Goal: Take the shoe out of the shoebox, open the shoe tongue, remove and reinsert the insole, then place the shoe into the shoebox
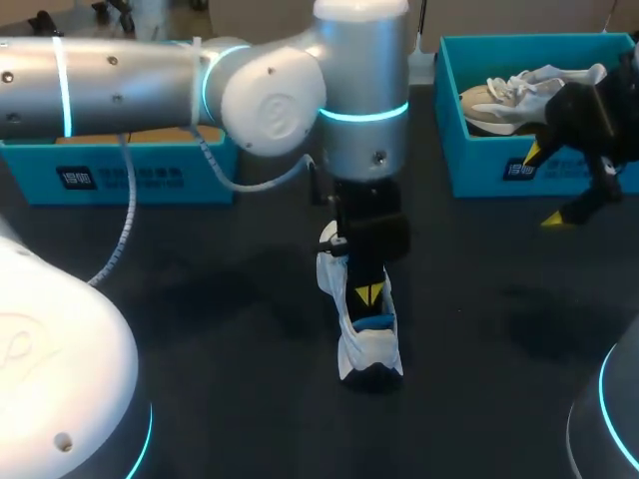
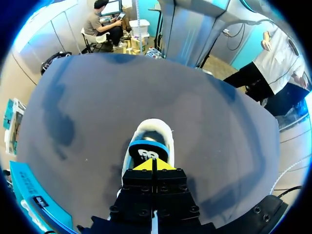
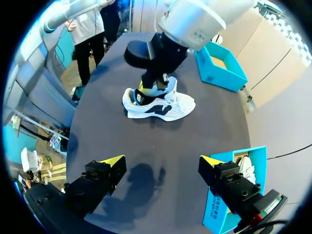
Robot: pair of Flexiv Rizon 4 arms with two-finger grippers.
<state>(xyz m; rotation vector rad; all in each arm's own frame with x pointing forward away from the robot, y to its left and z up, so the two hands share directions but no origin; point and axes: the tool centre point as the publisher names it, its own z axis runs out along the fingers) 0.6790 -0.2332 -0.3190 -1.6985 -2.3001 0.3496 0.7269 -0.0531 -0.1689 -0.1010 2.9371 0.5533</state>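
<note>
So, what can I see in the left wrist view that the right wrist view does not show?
Only the left wrist view shows the left hand from behind, its yellow tips closed together on the blue-edged insole. Only the right wrist view shows the open right hand and a second shoe lying in a shoebox. Both show the white shoe on the dark table. The left wrist view also catches a blue box wall, but which box I cannot tell.

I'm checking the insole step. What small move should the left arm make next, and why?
Probably push the left gripper down a little: its tips look shut against the blue-edged insole, which stands partly out of the shoe on the table.
</note>
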